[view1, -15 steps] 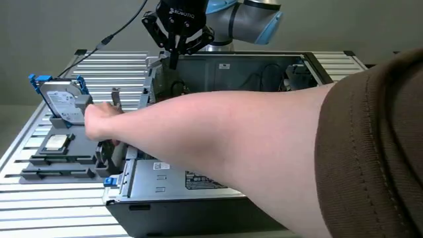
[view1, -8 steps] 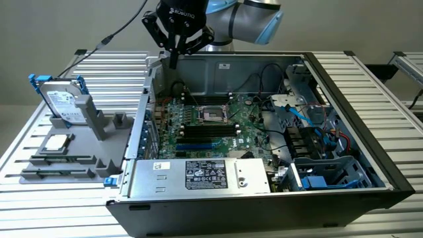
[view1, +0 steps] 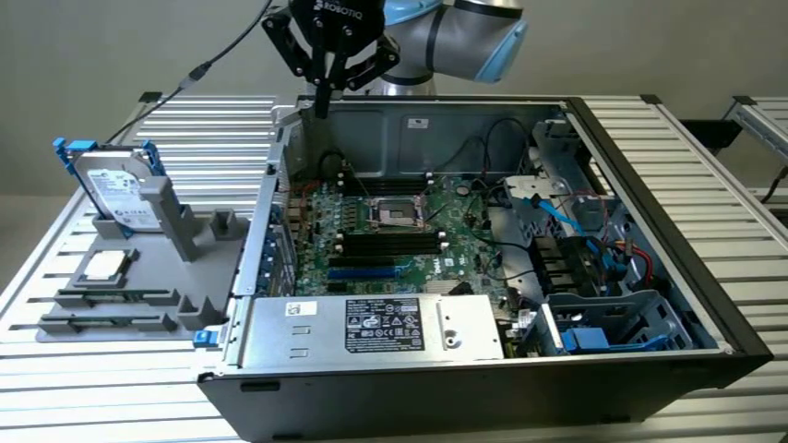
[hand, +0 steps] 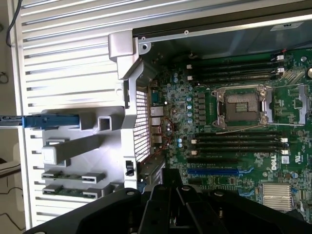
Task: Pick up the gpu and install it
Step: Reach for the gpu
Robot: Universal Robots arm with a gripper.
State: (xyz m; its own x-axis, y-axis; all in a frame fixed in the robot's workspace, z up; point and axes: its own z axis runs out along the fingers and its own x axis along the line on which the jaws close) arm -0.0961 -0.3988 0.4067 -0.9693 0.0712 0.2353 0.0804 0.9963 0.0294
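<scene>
The claw (view1: pixel 323 103) hangs with its fingers pressed together on nothing, over the rear corner of the open computer case (view1: pixel 493 406) at the exterior view's left. The exterior view takes in the gray fixture (view1: pixel 191 312) holding the hard drive (view1: pixel 117 194) and CPU chip (view1: pixel 105 265), while the wrist view looks down on the motherboard (hand: pixel 204 126) and its blue expansion slot (hand: pixel 214 171). Thin green boards (view1: pixel 111 297) sit edge-up in the fixture's slots; whether either is the gpu, I cannot tell.

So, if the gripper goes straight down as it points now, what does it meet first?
Probably the motherboard near its blue slot, beside the case wall. The gripper hangs high above, so depth is unclear; it could be the wall instead.
</scene>
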